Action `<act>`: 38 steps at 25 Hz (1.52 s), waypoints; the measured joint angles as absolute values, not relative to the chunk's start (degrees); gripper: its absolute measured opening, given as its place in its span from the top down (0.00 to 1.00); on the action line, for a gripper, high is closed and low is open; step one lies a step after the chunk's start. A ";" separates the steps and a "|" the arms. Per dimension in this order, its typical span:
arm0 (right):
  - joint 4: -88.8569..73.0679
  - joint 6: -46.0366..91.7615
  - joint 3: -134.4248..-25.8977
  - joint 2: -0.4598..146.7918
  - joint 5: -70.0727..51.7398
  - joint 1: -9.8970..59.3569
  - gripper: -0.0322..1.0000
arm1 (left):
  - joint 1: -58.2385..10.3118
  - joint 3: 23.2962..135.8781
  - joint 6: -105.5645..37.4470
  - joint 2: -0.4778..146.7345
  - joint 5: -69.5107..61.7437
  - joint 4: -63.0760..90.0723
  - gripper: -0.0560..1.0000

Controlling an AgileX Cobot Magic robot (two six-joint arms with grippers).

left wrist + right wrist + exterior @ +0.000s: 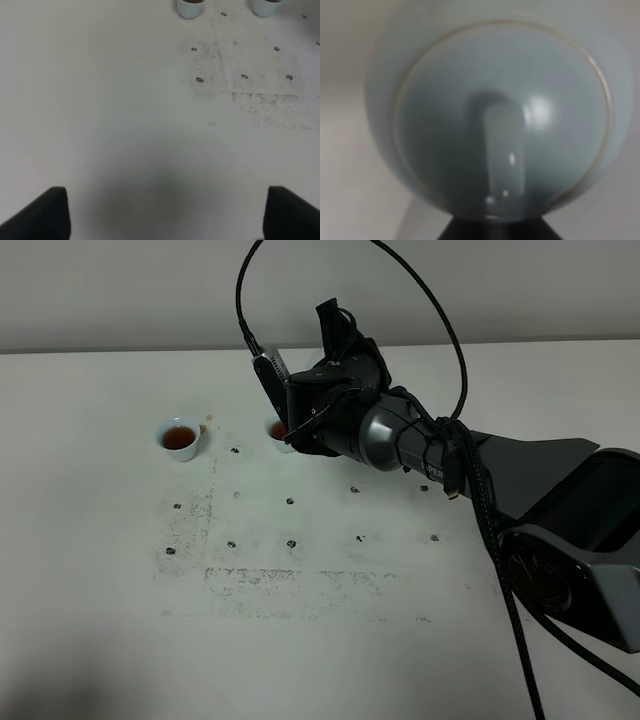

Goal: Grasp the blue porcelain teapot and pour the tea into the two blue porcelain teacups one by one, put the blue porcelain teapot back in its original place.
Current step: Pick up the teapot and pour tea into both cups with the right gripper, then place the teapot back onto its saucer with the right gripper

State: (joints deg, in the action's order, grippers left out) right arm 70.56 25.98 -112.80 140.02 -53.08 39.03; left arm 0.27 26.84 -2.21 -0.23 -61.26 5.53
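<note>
Right arm (560, 510): nearest the high camera, filling the lower right of the frame and reaching up to the centre top, with a black cable looping above it.
Right gripper (364, 358): at the upper centre, over the second cup; its fingers cannot be seen in the high view, being behind the wrist body, but they are pressed together on the teapot's handle.
Blue porcelain teapot (495, 115): hidden in the high view behind the wrist; in the right wrist view it fills the frame as a blurred pale blue round body with its loop handle at the middle, running down to the dark gripper at the bottom edge.
Left teacup (181, 439): upper left of the high view, holding dark tea, standing free.
Right teacup (281, 434): just beside the gripper, half covered by it; red-brown tea shows.
Left gripper (165, 215): only two dark finger tips at the lower corners of the left wrist view, spread wide, nothing between them.
Table (330, 640): white, with speckled marks at the middle; the lower half and left side lie bare.
Cut off: both cups are clipped by the top edge of the left wrist view.
</note>
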 joint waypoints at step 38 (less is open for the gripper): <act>6.47 45.87 -112.95 132.64 -70.32 31.48 0.93 | 0.27 26.84 -2.21 -0.23 -61.26 5.53 0.24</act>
State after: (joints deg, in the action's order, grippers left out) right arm 6.47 45.87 -112.95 132.64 -70.32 31.48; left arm 0.27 26.84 -2.21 -0.23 -61.26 5.53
